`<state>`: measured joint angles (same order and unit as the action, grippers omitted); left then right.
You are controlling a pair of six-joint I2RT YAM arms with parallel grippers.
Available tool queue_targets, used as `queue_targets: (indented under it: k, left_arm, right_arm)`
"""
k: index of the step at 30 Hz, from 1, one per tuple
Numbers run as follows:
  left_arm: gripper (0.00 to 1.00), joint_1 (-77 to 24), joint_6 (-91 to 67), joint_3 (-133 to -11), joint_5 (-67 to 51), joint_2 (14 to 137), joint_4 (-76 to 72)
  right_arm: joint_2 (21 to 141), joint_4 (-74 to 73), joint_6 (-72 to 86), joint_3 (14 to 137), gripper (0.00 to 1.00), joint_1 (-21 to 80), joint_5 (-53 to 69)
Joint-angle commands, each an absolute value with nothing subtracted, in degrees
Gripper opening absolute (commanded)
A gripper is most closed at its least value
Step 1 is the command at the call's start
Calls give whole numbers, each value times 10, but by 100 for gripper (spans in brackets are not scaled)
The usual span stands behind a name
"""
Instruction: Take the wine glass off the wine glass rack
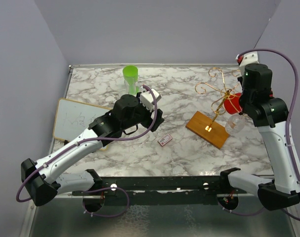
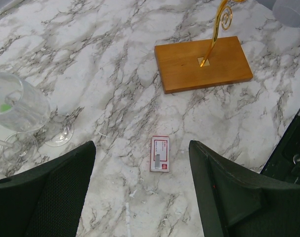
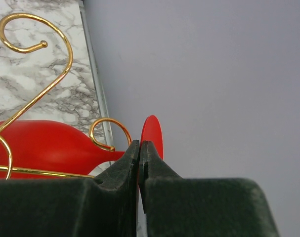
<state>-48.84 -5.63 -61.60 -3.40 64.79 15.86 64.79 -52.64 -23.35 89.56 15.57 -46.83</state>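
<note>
A card [image 2: 160,154] lies flat on the marble between the arms, in front of the rack [image 1: 209,131] and apart from its wooden base. A clear glass [image 1: 235,123] is just beside the right end of that base; I cannot tell whether it hangs or stands. Another, the far glass [image 2: 19,106], stands on the marble to the left of the left gripper [image 2: 141,148], with a green cup [image 1: 130,76] behind that arm. A white board [image 1: 78,118] lies at the table's left edge.

The red glass [image 3: 46,143] is on the rack's right side, high among the gold curls, bowl to the left and foot to the right in the right wrist view. A small curl sits at the stem, right beside the fingers, with longer wires across the bowl.

The right gripper [image 3: 140,144] is clenched on the thin stem between bowl and foot, its pads nearly meeting. The left gripper is spread wide above the marble, holding and touching nothing, the card below the gap.

The table [image 1: 189,158] is white marble with grey veins, and plain lilac-grey walls [image 1: 154,29] close it in on three sides
</note>
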Motion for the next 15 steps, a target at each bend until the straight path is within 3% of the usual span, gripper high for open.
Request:
queue_targets:
  k: [1, 15]
  left_arm:
    - [78, -491, -56, -611, -30, 650, 144]
    - [78, -491, -57, -609, -32, 655, 142]
  right_arm:
    - [624, -503, -256, 879, 1, 166, -456]
    - [616, -496, -286, 873, 1, 194, -425]
